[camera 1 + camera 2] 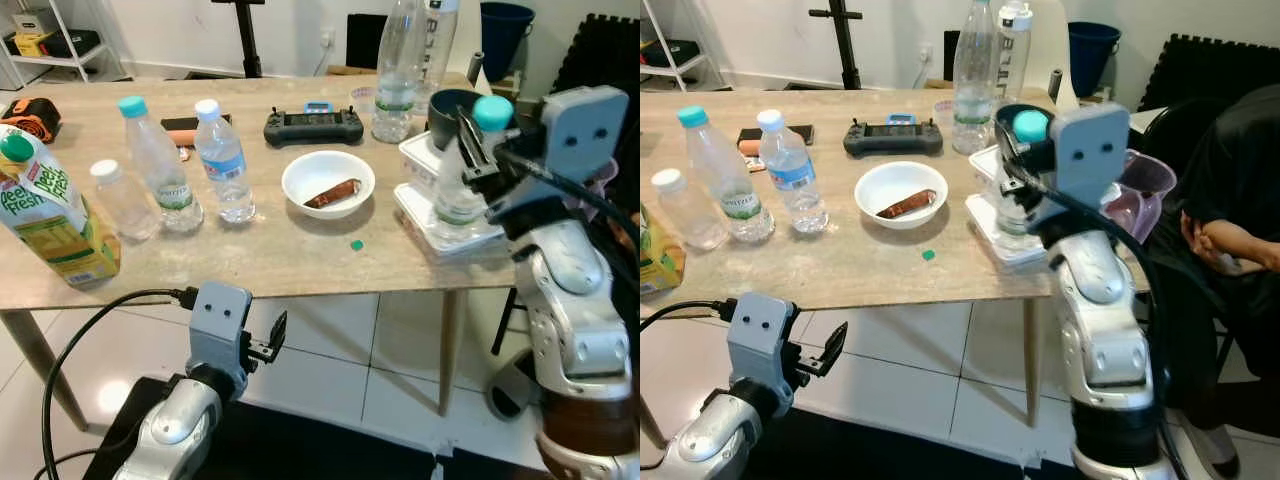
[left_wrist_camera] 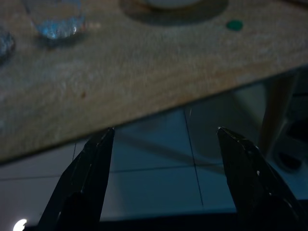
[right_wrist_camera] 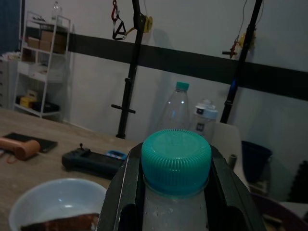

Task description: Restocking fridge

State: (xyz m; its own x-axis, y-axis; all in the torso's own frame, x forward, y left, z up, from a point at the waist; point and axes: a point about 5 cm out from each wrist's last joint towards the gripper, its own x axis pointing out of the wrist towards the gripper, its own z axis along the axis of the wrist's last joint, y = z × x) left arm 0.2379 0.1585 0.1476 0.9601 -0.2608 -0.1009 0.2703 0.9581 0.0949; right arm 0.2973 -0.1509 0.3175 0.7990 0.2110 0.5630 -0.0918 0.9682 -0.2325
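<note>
Nearest, below the front edge of the surface [image 1: 300, 270], the left gripper [image 1: 272, 340] hangs over the tiled floor with its two black fingers [image 2: 86, 178] spread apart and nothing between them.

At the right end of the surface, the right gripper [image 1: 470, 140] has its fingers clamped on the neck of a teal-capped water bottle [image 3: 176, 192], just under the cap; the bottle stands over a stack of clear plastic containers [image 1: 425, 205] by the right edge. Whether its base is touching them or raised cannot be told. The bottle looks thin-walled and at least partly full, so it should be moderately heavy, smooth and easily dented. The stiff neck ring is probably the safest hold, since the soft body would buckle and slip.

Toward the middle sits a white bowl [image 1: 328, 182] with a brown piece of food. Toward the left edge stand three small bottles [image 1: 222, 160] and a juice carton [image 1: 50, 215]. Near the far edge lie a black controller [image 1: 313, 126] and two tall clear bottles [image 1: 400, 70].
</note>
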